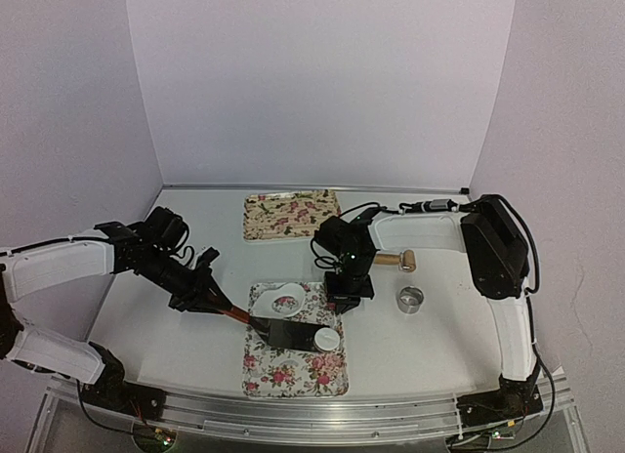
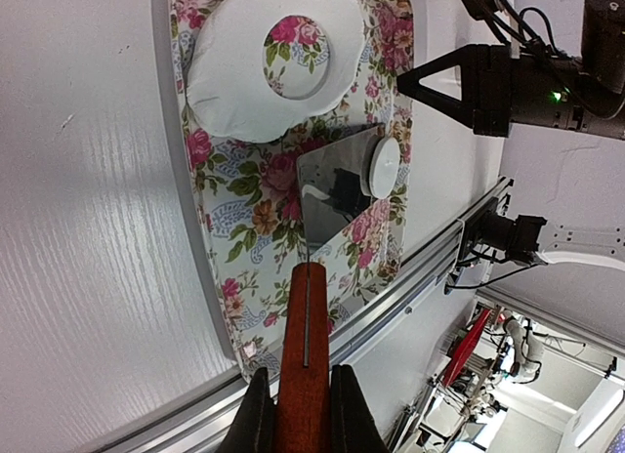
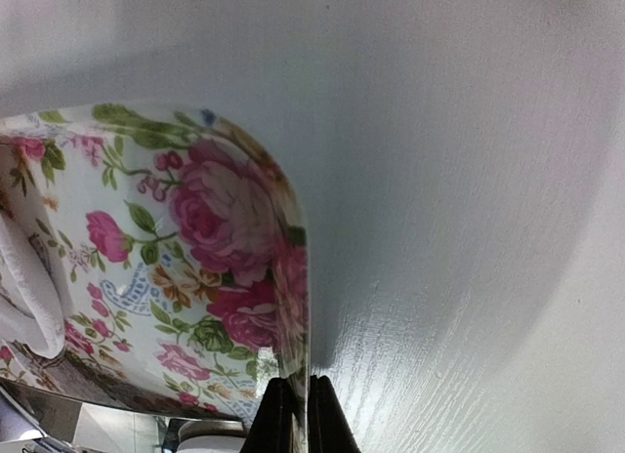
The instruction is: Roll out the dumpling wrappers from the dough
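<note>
The dough (image 1: 286, 300) (image 2: 244, 82) is a flat white patch with a round hole, lying at the far end of the near flowered tray (image 1: 264, 370) (image 2: 254, 228). A round white dumpling wrapper (image 1: 327, 341) (image 2: 384, 167) rests on the dark blade (image 1: 283, 330) (image 2: 332, 194) of a spatula. My left gripper (image 1: 217, 304) (image 2: 303, 424) is shut on the spatula's red-brown handle (image 2: 306, 346). My right gripper (image 1: 348, 293) (image 3: 300, 414) is shut on the tray's right rim (image 3: 293, 277), with the dough's edge (image 3: 24, 287) at the left of that view.
A wooden rolling pin (image 1: 395, 261) lies right of the right wrist, and a small metal ring (image 1: 411, 300) stands nearer the front. A second flowered tray (image 1: 291, 215) sits at the back. The table's front rail (image 2: 391, 307) runs just past the near tray.
</note>
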Action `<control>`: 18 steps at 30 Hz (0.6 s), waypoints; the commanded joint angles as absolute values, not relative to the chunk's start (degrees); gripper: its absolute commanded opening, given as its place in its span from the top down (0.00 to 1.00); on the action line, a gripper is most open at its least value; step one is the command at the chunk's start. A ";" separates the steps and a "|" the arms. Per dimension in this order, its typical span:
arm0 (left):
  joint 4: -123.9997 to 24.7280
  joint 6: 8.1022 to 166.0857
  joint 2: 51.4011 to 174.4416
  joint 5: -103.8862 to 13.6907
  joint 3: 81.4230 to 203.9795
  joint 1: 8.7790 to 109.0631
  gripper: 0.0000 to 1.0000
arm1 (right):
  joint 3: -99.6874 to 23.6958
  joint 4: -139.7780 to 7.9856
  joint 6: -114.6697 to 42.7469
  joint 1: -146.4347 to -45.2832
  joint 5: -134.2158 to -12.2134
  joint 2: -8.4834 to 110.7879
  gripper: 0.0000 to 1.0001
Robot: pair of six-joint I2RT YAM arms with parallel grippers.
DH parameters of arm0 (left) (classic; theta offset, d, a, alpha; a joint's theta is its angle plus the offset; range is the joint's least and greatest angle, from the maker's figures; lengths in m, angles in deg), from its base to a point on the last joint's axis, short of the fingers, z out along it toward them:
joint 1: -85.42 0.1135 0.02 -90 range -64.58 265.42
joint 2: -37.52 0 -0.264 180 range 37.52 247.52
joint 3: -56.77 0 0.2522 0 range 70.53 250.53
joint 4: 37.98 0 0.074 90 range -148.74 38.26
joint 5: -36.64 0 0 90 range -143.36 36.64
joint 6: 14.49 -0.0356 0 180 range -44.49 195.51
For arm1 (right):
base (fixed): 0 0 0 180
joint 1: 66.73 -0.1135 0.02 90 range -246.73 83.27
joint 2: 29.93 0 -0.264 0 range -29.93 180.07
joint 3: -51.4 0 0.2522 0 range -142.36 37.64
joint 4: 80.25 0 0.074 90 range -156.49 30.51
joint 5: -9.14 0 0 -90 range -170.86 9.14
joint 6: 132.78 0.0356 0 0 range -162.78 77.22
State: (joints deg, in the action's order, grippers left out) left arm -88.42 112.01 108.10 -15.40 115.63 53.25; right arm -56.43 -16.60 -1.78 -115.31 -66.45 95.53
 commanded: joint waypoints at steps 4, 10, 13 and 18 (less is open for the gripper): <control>-84.26 113.42 108.97 -14.77 114.44 52.14 1.00 | -56.46 -13.57 -1.87 -116.80 -68.32 99.29 0.98; -82.68 114.14 109.33 -14.25 113.54 51.85 1.00 | -56.90 -13.41 -2.09 -116.81 -68.40 99.57 0.98; -81.58 115.03 109.05 -14.31 112.37 51.83 1.00 | -56.98 -13.31 -2.19 -116.79 -68.45 99.60 0.98; -79.48 116.11 108.51 -14.06 110.51 51.81 1.00 | -56.95 -13.15 -2.43 -116.79 -68.48 99.73 0.98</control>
